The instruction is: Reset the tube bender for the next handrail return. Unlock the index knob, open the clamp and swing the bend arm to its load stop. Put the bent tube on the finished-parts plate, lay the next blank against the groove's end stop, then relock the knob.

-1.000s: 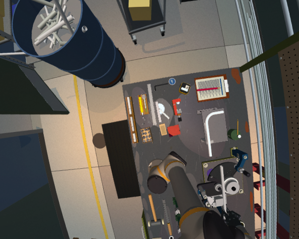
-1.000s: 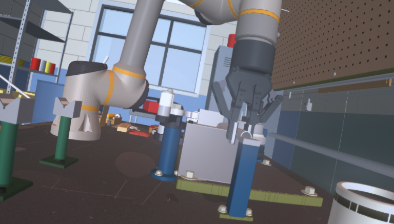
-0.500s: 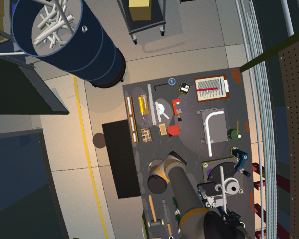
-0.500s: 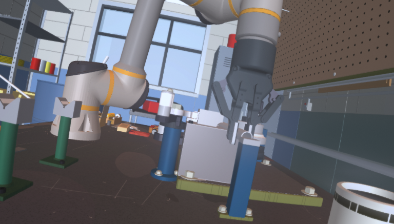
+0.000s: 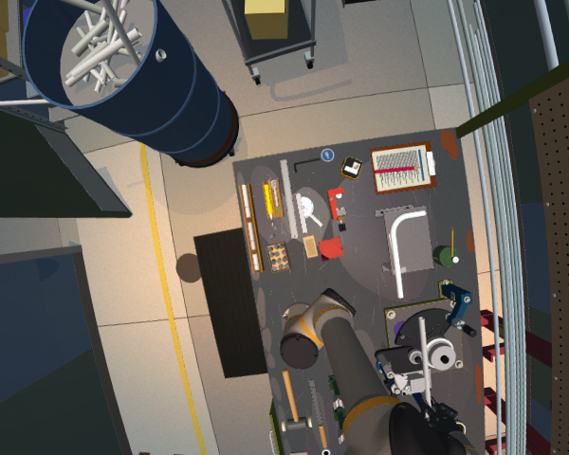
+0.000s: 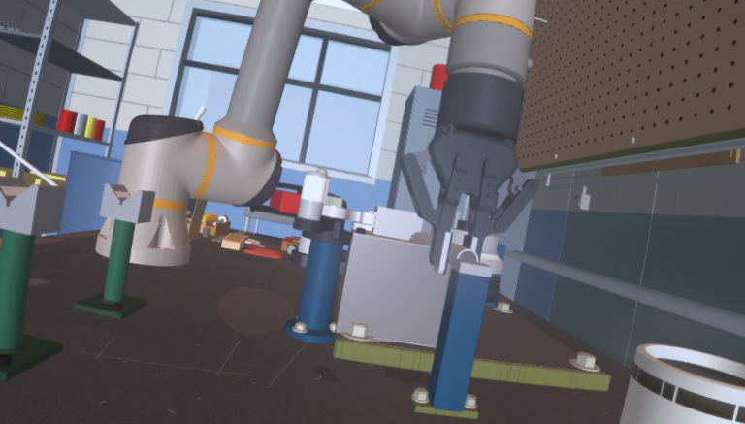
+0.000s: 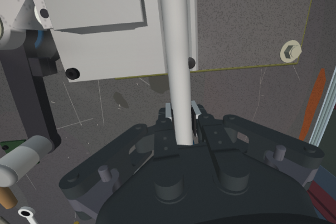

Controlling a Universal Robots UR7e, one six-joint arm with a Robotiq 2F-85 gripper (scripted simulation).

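Note:
My gripper point(image 7: 181, 115) point(image 6: 460, 252) point(image 5: 429, 399) is at the near end of the tube bender point(image 5: 424, 345), just above a blue support post point(image 6: 459, 332). The straight blank tube point(image 7: 177, 69) point(image 5: 423, 357) is held near its near end in the closed gripper and runs away from me across the bender's grey block point(image 7: 105, 36) toward the die point(image 5: 442, 355). The bent tube point(image 5: 401, 245) lies on the grey finished-parts plate point(image 5: 410, 240) further along the bench. The blue clamp point(image 5: 456, 299) with its black handle stands at the bender's far right corner. The bend arm's grey handle point(image 7: 16, 163) is at my left.
A blue drum of scrap tubes point(image 5: 123, 68) stands off the bench's far corner. Two green V-stands point(image 6: 123, 244) rise on the bench to the left, with hand tools point(image 5: 295, 396) near the arm's base. A pegboard wall point(image 6: 632, 57) and long pipes point(image 5: 491, 196) run along the right side.

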